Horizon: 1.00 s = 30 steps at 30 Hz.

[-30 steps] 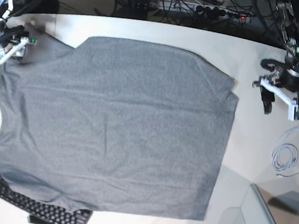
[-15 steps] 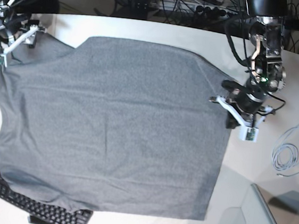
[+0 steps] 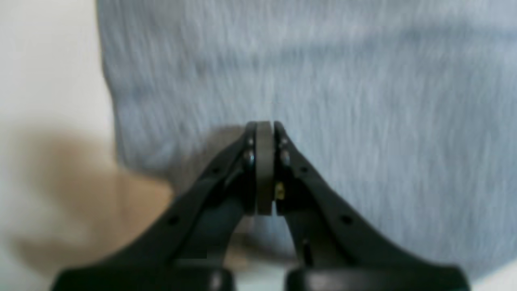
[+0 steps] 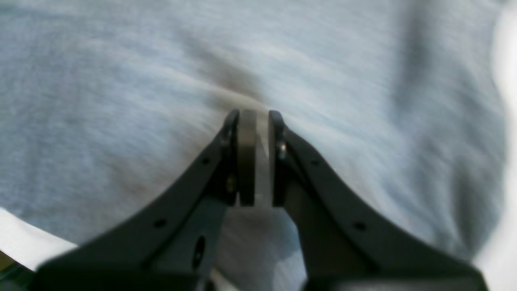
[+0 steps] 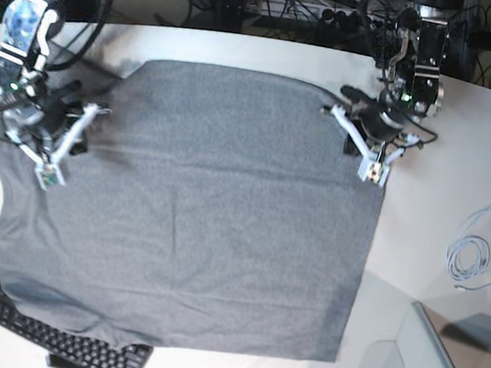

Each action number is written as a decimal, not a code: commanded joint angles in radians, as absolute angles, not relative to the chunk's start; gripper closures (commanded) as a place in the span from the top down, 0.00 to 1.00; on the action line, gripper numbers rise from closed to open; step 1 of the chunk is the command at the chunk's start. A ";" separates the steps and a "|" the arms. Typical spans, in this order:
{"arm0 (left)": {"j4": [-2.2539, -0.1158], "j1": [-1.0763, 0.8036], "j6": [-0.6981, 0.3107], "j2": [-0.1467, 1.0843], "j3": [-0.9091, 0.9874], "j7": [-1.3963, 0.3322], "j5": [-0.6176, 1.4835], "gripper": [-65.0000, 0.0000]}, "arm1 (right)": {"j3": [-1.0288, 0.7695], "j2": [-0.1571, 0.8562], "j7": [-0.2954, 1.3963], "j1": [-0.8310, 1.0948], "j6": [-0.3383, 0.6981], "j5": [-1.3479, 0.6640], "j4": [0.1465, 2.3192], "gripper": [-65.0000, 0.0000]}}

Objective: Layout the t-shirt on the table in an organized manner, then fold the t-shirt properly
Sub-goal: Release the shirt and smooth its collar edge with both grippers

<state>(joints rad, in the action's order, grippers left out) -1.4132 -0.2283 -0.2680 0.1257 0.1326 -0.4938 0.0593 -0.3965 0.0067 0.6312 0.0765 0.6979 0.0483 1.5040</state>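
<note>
White table (image 5: 415, 246) carries t-shirt (image 5: 198, 214), keyboard (image 5: 3, 312), cable (image 5: 469, 258).

– Where is your t-shirt (image 5: 199, 205) lying?
– Spread flat on the table (image 5: 414, 254), heather grey, under both pincers. Your left gripper (image 5: 361, 142) sits at one upper corner of it, your right gripper (image 5: 68, 142) at the opposite edge; the cloth stretches between them.
– Any wrinkles you can see?
– A long faint crease runs across from one pincer to the other, and the hem nearest you is rumpled. By the right pincer a small ridge of cloth (image 4: 238, 95) rises just ahead of the tips.
– And the table?
– White, matte, showing beside the left pincer (image 3: 48, 72)
</note>
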 commanded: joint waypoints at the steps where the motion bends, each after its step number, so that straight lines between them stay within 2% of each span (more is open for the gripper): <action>1: -1.437 -0.234 -0.268 0.131 0.136 -0.478 0.068 0.00 | -0.371 0.030 0.616 0.028 0.698 0.041 1.469 0.07; 6: -1.498 -0.329 -0.268 0.147 0.176 -0.478 0.068 0.00 | -0.295 0.030 0.615 -0.091 0.698 0.041 1.254 0.07; 11: -1.566 -0.410 -0.268 0.147 0.283 -0.478 0.068 0.00 | -0.298 0.030 0.596 -0.166 0.698 0.042 1.101 0.06; 13: -1.567 -0.437 -0.268 0.151 0.312 -0.478 0.068 0.00 | -0.298 0.031 0.555 -0.171 0.698 0.064 1.061 0.06; 16: -1.563 -0.472 -0.268 0.151 0.349 -0.478 0.068 0.00 | -0.294 0.030 0.495 -0.171 0.619 0.094 1.024 0.06; 20: -1.601 -0.539 -0.268 0.150 0.363 -0.478 0.076 0.00 | -0.294 0.028 0.478 -0.168 0.607 0.094 1.013 0.06; 23: -1.669 -0.585 -0.268 0.143 0.363 -0.478 0.079 0.00 | -0.300 0.028 0.476 -0.151 0.619 0.094 1.064 0.06; 28: -1.744 -0.582 -0.268 0.143 0.363 -0.478 0.079 0.00 | -0.309 -0.001 0.476 0.027 0.627 0.093 1.452 0.07; 30: -1.748 -0.541 -0.268 0.142 0.357 -0.479 0.079 0.00 | -0.397 -0.035 0.478 0.111 0.627 0.093 1.592 0.07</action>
<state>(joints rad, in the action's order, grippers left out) -1.7287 -0.5449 -0.2687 0.1318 0.3565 -0.4984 0.0761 -0.3985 -0.0483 0.4870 0.1226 0.6285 0.0921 1.5887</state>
